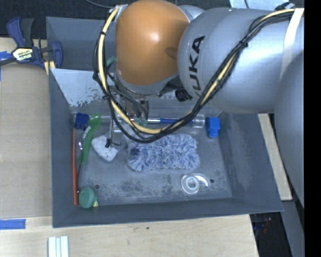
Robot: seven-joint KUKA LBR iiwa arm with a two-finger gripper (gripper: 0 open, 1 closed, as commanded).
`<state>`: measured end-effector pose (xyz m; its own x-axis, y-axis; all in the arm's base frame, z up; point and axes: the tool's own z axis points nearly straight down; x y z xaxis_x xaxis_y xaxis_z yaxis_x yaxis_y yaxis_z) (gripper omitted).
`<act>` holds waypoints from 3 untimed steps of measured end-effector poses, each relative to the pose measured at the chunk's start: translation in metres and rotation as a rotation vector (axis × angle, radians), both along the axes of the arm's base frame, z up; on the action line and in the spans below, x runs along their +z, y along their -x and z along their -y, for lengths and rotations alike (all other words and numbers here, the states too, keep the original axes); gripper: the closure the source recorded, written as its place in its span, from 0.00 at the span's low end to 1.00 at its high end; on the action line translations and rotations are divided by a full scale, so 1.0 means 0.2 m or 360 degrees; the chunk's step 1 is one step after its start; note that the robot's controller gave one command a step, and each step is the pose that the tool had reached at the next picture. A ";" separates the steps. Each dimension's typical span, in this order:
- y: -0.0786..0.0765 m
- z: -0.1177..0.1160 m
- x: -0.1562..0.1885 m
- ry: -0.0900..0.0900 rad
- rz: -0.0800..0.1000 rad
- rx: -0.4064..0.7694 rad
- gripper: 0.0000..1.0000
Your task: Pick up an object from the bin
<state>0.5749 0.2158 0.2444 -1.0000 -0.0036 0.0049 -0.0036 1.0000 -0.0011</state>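
Tool [115, 139]: hung over white lump [106, 151], hemmed between green brush [89, 138] along left wall and blue-white chenille cloth [163, 152]; could not be judged apart or together; had bare bin [144, 190] floor frontward.

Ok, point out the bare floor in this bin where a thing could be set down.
Bare: the front strip between the green ball and the clear ring, below the blue cloth; also the right side, between cloth and wall, below the blue block. Crowded: the left, where red stick, green brush and white lump lie close by the gripper.
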 end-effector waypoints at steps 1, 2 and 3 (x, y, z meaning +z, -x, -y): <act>-0.01 0.01 0.03 -0.0004 0.0013 -0.0007 0.00; -0.04 0.20 -0.83 -0.0006 0.0016 -0.0148 0.00; -0.08 0.14 -0.42 -0.0012 0.0029 -0.0390 0.00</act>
<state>0.5918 0.1883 0.1609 -0.9709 0.2392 -0.0123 0.2391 0.9710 0.0087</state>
